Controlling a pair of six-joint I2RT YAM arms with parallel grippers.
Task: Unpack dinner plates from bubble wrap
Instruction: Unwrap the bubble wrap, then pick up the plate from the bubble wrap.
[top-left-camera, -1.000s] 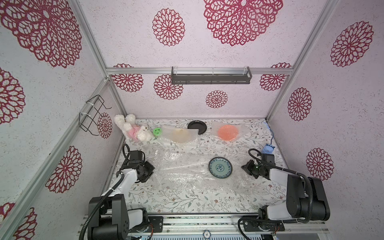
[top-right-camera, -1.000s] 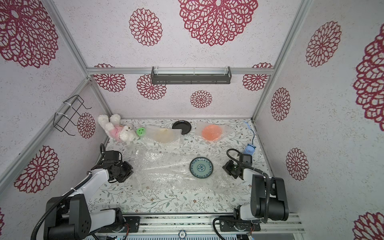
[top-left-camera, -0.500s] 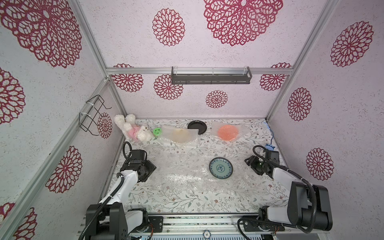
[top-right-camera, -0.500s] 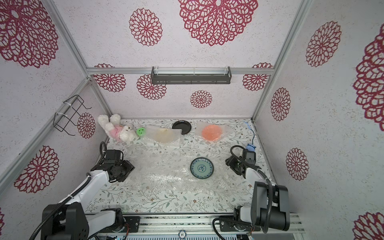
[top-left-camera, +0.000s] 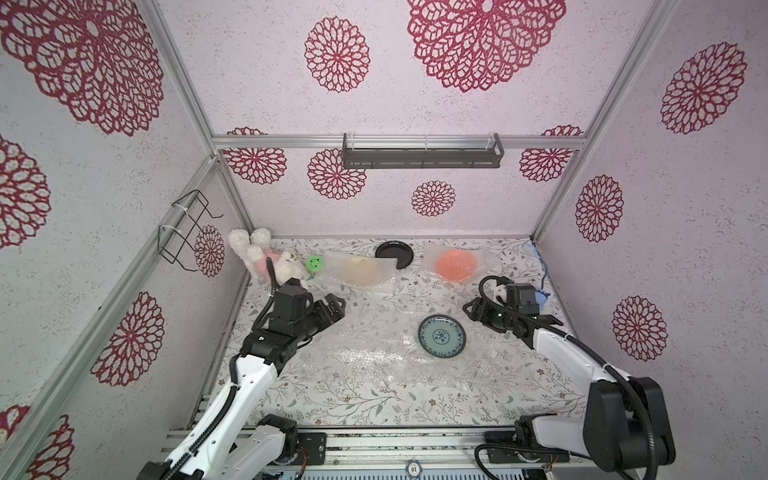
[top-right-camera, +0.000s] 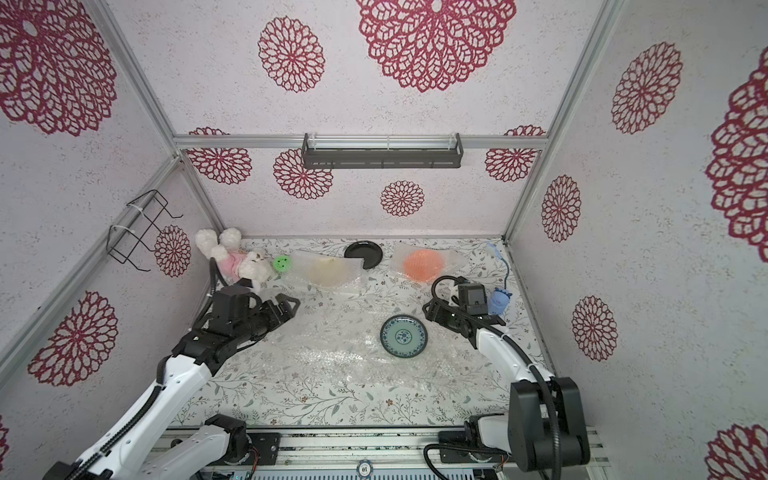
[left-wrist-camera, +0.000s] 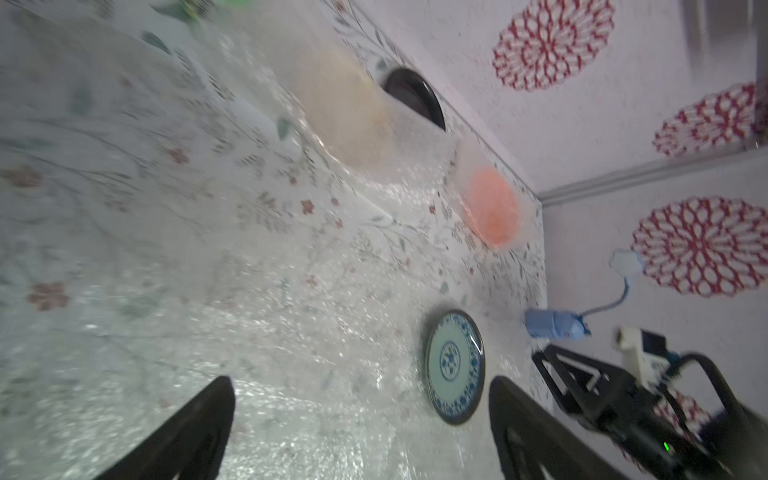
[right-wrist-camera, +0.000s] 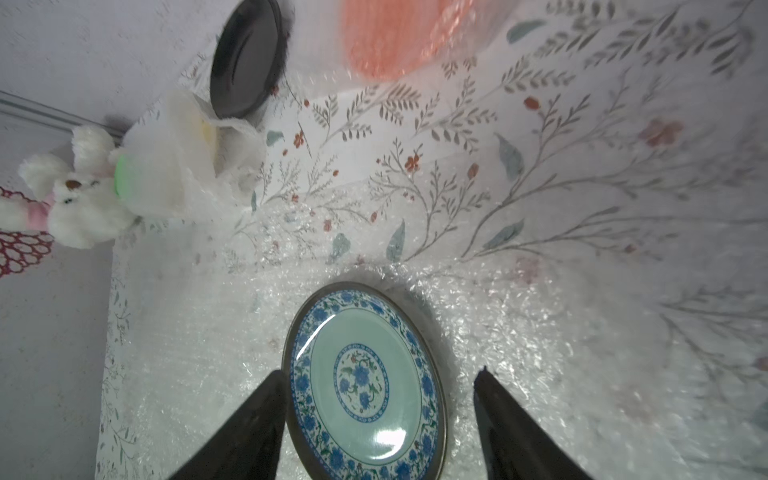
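In both top views the blue-green patterned plate (top-left-camera: 441, 341) (top-right-camera: 403, 336) is seen uncovered, a little right of the centre of the frame. It lies flat on a large sheet of bubble wrap (top-left-camera: 357, 357), which is spread over the flowered table (top-left-camera: 332, 399). The right gripper (top-left-camera: 471, 313) is found just beside the upper right edge of this plate, apart from it. In the right wrist view its fingers (right-wrist-camera: 257, 424) are seen well apart and nothing is gripped between them. The left gripper (top-left-camera: 336, 305) is found left of the centre, near the left edge of the sheet. In the left wrist view its jaws are spread wide and are empty as well.

Along the back wall, higher in the frame, the orange plate (top-left-camera: 456, 264) is enclosed in its own bubble wrap. The cream plate (top-left-camera: 359, 270) is covered by another sheet. The black plate (top-left-camera: 392, 251) is placed between them, bare except where a corner of wrap lies over its lower left edge. A white plush rabbit (top-left-camera: 257, 257) and a green smiley disc (top-left-camera: 315, 262) are seen left of the cream plate. A small blue object (top-right-camera: 498, 301) is seen by the right wall, near the right gripper.
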